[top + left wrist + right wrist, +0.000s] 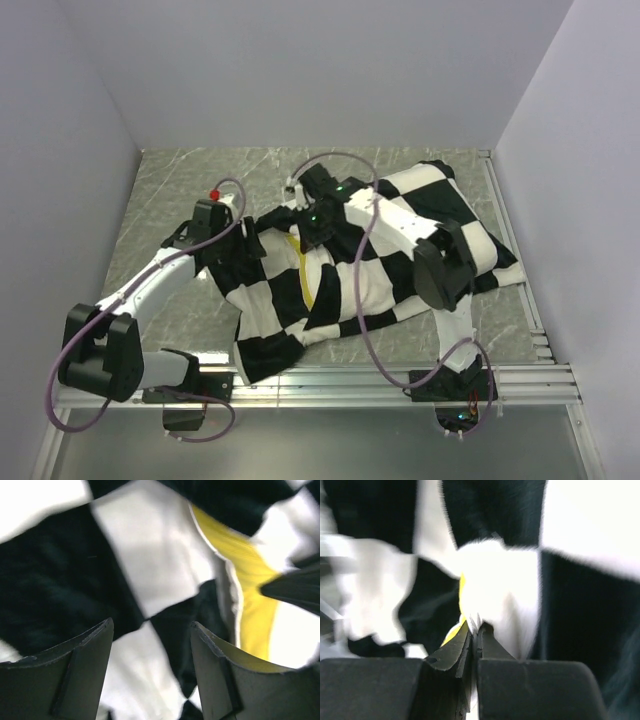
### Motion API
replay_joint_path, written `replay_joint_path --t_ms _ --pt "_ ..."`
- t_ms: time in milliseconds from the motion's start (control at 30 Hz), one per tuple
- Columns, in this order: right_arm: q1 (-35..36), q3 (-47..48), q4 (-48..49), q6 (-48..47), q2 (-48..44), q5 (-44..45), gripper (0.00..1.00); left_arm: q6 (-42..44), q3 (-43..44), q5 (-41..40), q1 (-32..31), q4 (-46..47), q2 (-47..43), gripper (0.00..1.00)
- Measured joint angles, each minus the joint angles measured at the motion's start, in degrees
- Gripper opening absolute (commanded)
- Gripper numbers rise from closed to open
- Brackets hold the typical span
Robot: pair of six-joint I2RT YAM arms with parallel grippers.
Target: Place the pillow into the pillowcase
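A: Item one, the pillowcase [478, 228]. Position and reason?
B: Checkerboard sack, slack on the table [170, 180]. Its body lies back beneath the arm of the right pincer [476, 630], and its mouth is bunched at that pincer's tips. Judged: the mouth is held up so the last of the filling can pass under the hem.
A: Item two, the pillow [305, 278].
B: Mostly hidden inside the sack. One yellow band shows in the opening, just beside the right pincer's tips and ahead and to the right of the left pincer [150, 625]. Judged: nearly in, with that edge not yet covered.
A: Item three, right pincer, condition.
B: Jaws pressed together, no gap. A fold of white checker cloth rises from between them, and a sliver of yellow lies against one finger. I cannot tell whether the pillow's edge is pinched too.
A: Item four, left pincer.
B: Spread wide, holding nothing. Both fingers [80, 675] hover over the cloth, with a meeting of black and white squares between them. No contact is evident. Judged: poised to take the hem opposite the right pincer's hold, so the two can draw the mouth over the yellow band.
A: Hazard?
B: Slack fabric. A shallow pinch may slip.
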Motion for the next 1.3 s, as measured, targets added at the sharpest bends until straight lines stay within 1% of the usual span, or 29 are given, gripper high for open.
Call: replay_joint_path --t_ms 133,233,267,367,467,533,700,833,933,1033,1133,1167,1233,1267,1300 --pt "-2.21 -0.31 1.88 1.42 -6.91 -4.24 0.0 -3.32 0.07 -0.13 -4.42 5.18 4.55 0.71" --pt "-3.28 -1.22 3.78 2.67 -9.84 -6.84 0.0 -5.18 0.76 -0.2 -6.1 8.79 9.75 0.74" --pt "-3.52 -1.99 4.52 3.17 -10.49 -7.93 0.0 -5.81 1.11 -0.24 -6.32 9.86 11.21 0.77" --pt "-3.93 -4.37 5.84 4.76 -11.1 -11.21 0.0 -7.28 2.51 -0.33 -6.69 13.64 15.58 0.82" --pt "-4.79 -6.32 6.4 6.29 -11.1 -14.43 0.0 -8.33 3.28 0.33 -7.1 17.81 17.84 0.84" --pt "-5.57 -6.93 7.02 7.34 -11.1 -16.81 0.0 -8.76 3.3 0.9 -7.76 19.85 18.1 0.85" --pt "-8.13 -6.99 9.03 10.16 -11.1 -23.04 0.0 -9.4 2.78 1.44 -9.4 23.74 17.68 0.94" --pt "-8.92 -8.87 12.63 13.05 -11.74 -27.3 0.0 -11.34 2.73 0.37 -10.29 26.27 19.06 0.96" --pt "-9.53 -11.06 16.31 15.32 -12.28 -28.98 0.0 -13.27 4.96 -0.37 -10.91 27.02 24.0 0.96" --pt "-10.34 -13.31 20.92 18.45 -12.55 -29.94 0.0 -15.28 7.21 -1.22 -11.26 27.91 28.89 0.94" --pt "-10.97 -13.62 23.91 21.27 -12.59 -30.97 0.0 -16.81 9.35 -2.43 -11.32 28.72 30.84 0.8" --pt "-11.1 -13.62 24.61 21.86 -12.74 -31.45 0.0 -17.09 10.1 -3.13 -11.32 28.59 31.63 0.72" --pt "-11.13 -13.62 24.87 22.21 -13.25 -32.35 0.0 -17.25 11.89 -4.87 -11.26 27.32 32.79 0.63" --pt "-11.15 -13.62 24.72 22.23 -13.53 -32.85 0.0 -16.96 12.33 -5.55 -10.88 26.27 32.96 0.54" --pt "-11.21 -13.62 24.3 22.1 -13.88 -33.38 0.0 -16.7 12.55 -6.05 -10.4 24.94 32.98 0.51"
